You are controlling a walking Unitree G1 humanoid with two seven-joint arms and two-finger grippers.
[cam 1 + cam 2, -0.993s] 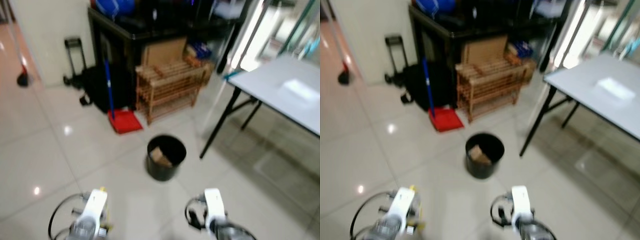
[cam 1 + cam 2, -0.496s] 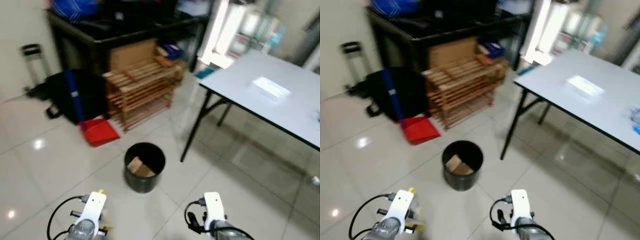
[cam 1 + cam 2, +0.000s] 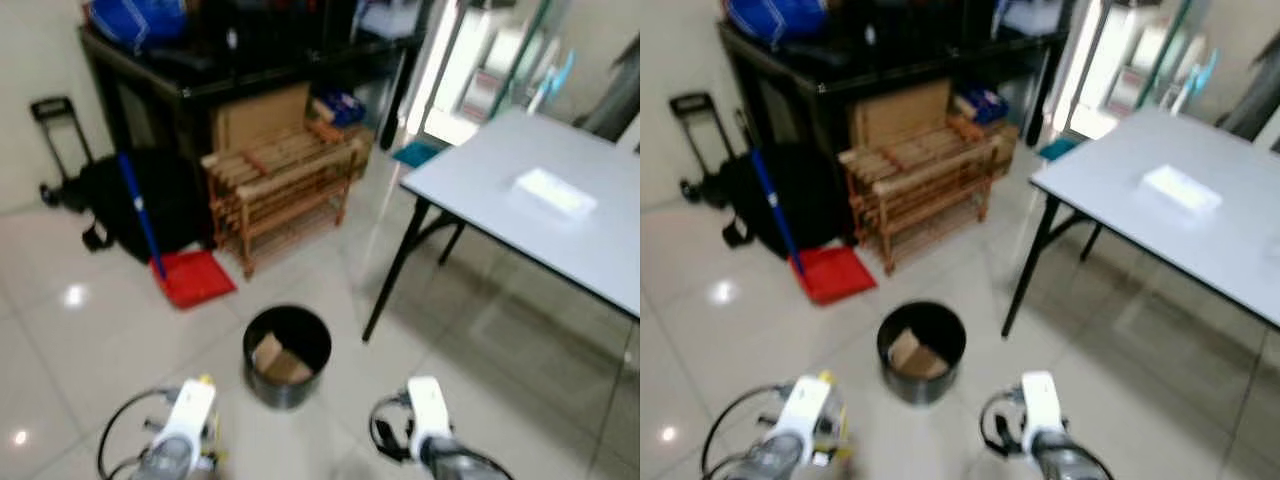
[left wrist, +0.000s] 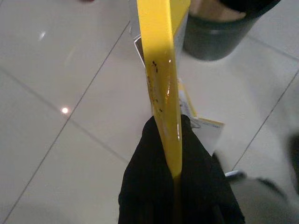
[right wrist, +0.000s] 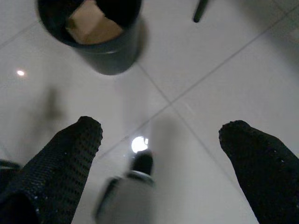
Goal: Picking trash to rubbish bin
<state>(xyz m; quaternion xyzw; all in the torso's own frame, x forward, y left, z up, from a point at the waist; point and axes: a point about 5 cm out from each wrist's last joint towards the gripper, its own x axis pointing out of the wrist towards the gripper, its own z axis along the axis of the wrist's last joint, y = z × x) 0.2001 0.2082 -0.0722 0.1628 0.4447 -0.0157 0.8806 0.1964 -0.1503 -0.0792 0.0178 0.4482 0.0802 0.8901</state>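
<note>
Left wrist view: left pincer (image 4: 174, 140) pinches yellow card (image 4: 161, 70); right pincer (image 5: 161, 154) spread.

**A tiled room with a wooden rack at its middle**

The floor (image 3: 90, 340) is laid with large pale glossy tiles that catch small spots of light. A low slatted wooden rack (image 3: 280, 180) stands against a black cabinet (image 3: 190, 85), with a sheet of cardboard (image 3: 262, 115) propped behind the rack. Left of the rack a red dustpan (image 3: 193, 278) with a blue handle lies on the floor beside a black bag (image 3: 110, 200), and further left a small folding trolley (image 3: 52, 135) leans on the cream wall (image 3: 35, 60). Right of the rack stands a grey table (image 3: 540, 210) on black legs, a white flat box (image 3: 553, 192) on top. Behind the table, bright daylight comes through a doorway (image 3: 470, 60).
</note>
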